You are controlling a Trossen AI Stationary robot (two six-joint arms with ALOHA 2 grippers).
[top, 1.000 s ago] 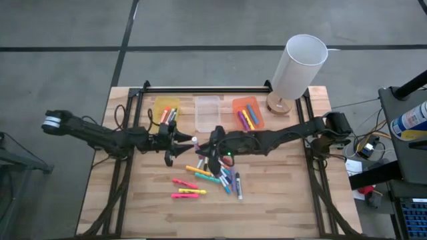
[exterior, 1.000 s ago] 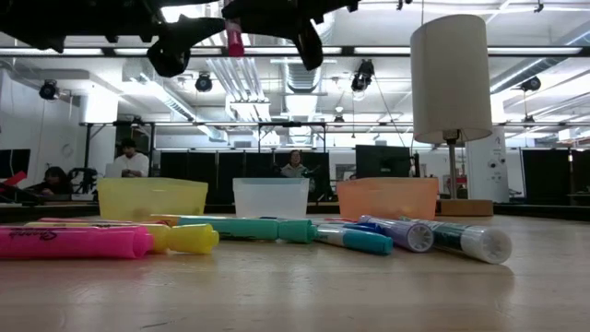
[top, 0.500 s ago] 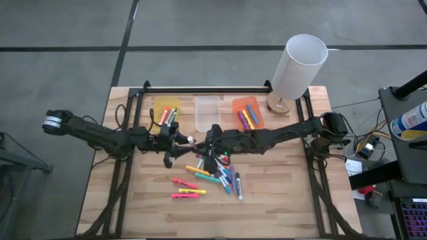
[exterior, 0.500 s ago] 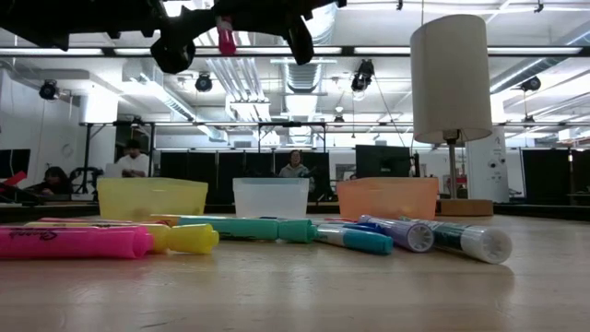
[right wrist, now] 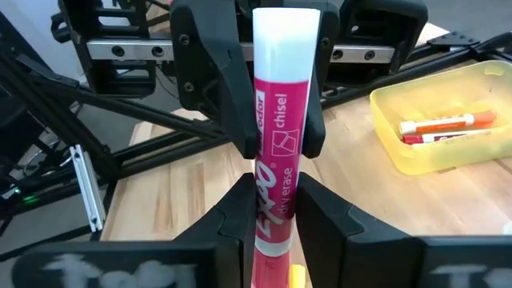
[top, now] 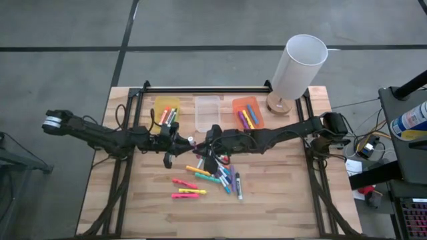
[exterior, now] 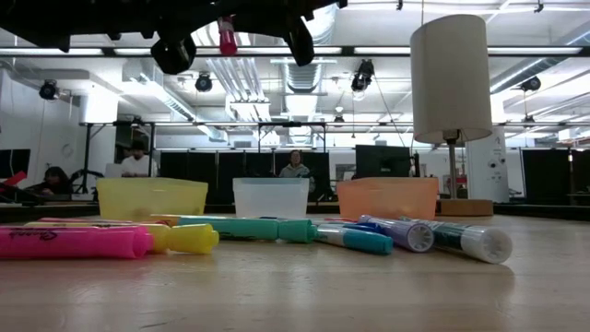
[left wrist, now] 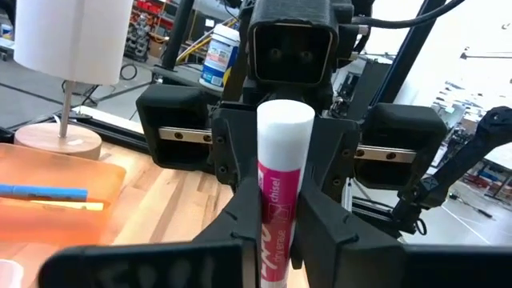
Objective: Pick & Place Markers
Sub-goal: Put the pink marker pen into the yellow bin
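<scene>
At the left, reaching in over the table (top: 280, 200) toward its middle with the left gripper (top: 181, 140): clamped from both sides on the white-capped end of a pink marker (top: 192, 141), well above the wood. Seen plainly from the right wrist, with dark fingers (right wrist: 212, 88) pressed on either side of the marker's barrel.

In the middle, meeting nose to nose with the right gripper (top: 203, 142): closed on the other end of the same pink marker, its pads against the barrel. Held at both ends, then, and hanging high over the boards in the low view.

Reads as a hand-over in mid-air, caught at the point of shared grip. Judged as only partly through the task: a few markers already lying in the yellow bin (top: 157, 103) and the orange bin (top: 237, 103), apparently none in the clear bin (top: 207, 100) between them, and plenty of loose markers (top: 213, 177) scattered on the wood just in front of the grippers.

Next calls for easing one grip off without dragging the barrel sideways, backing that arm clear, then carrying the marker toward a bin at the rear. Cannot tell which bin. Worth keeping clear of the lamp (top: 300, 63) at the far right corner.
</scene>
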